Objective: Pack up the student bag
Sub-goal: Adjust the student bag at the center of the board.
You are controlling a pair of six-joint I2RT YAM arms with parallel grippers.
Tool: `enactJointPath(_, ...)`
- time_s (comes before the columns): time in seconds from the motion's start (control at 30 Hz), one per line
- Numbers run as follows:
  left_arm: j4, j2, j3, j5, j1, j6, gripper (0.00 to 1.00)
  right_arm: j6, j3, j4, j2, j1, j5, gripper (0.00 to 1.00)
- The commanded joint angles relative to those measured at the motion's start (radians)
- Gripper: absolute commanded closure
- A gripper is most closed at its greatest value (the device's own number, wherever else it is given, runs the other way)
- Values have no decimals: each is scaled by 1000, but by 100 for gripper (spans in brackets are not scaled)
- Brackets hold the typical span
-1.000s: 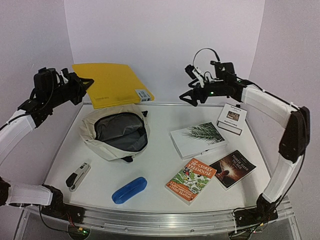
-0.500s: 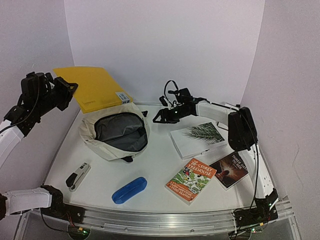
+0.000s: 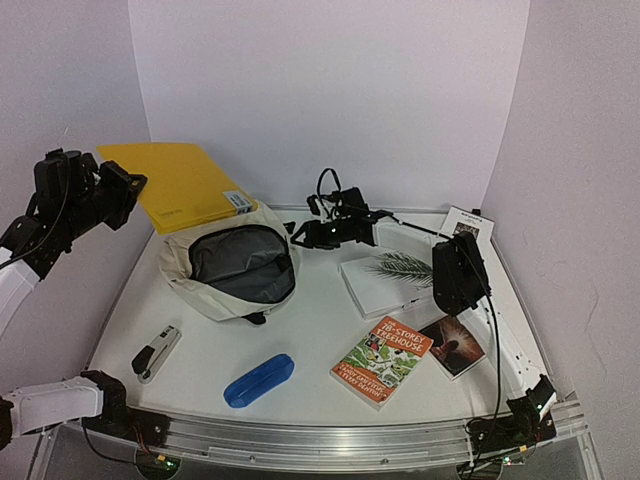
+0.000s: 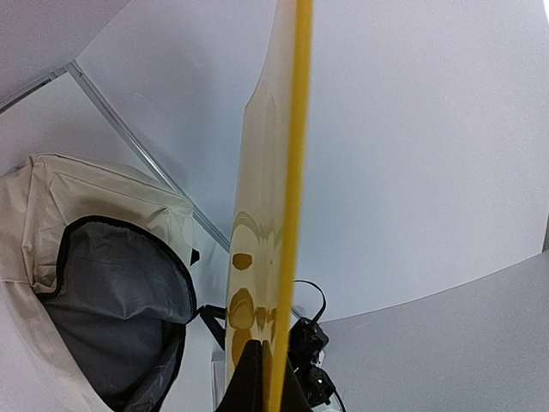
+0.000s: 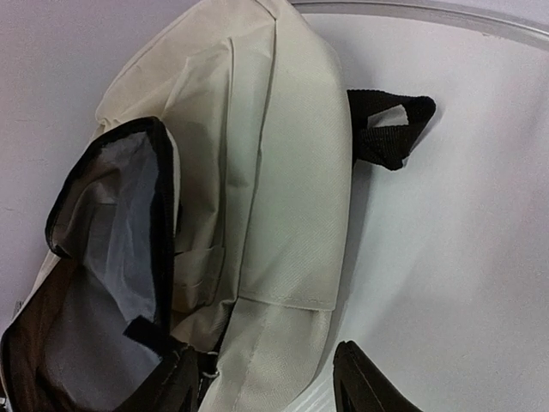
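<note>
The student bag [image 3: 235, 265], cream fabric with a dark lining, lies open at the table's back left. My left gripper [image 3: 133, 187] is shut on the corner of a yellow folder [image 3: 185, 185] and holds it in the air, behind and left of the bag. In the left wrist view the folder [image 4: 296, 172] stands edge-on between the fingers [image 4: 249, 386], with the bag [image 4: 103, 283] below. My right gripper [image 3: 303, 235] is low at the bag's right rim. In the right wrist view its open jaws [image 5: 266, 373] straddle the bag's cream side [image 5: 274, 172], next to a black strap loop [image 5: 390, 129].
Right of the bag lie a white book with a palm leaf [image 3: 390, 280], an orange and green book [image 3: 382, 360] and a dark book [image 3: 455, 345]. A thick white book sits at the back right. Near the front lie a blue pencil case [image 3: 258, 380] and a stapler [image 3: 157, 352].
My right arm has swung from the back right down and left to the bag's right rim, its jaws narrowing. My left arm has drawn the yellow folder further left.
</note>
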Motion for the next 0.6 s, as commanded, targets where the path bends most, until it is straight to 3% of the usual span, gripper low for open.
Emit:
enactJointPath(0.0, 21, -26, 59, -16, -1, 13, 100, 37, 58, 66, 49, 26, 22, 48)
enactJointPath(0.2, 20, -49, 30, -22, 0, 5, 100, 84, -41, 70, 17, 37, -25, 61)
enactJointPath(0.4, 19, -55, 25, -20, 0, 13, 100, 139, -220, 78, -95, 38, -72, 100)
enactJointPath(0.57, 13, -58, 15, -20, -1, 20, 100, 216, -515, 170, -291, 37, -52, 100)
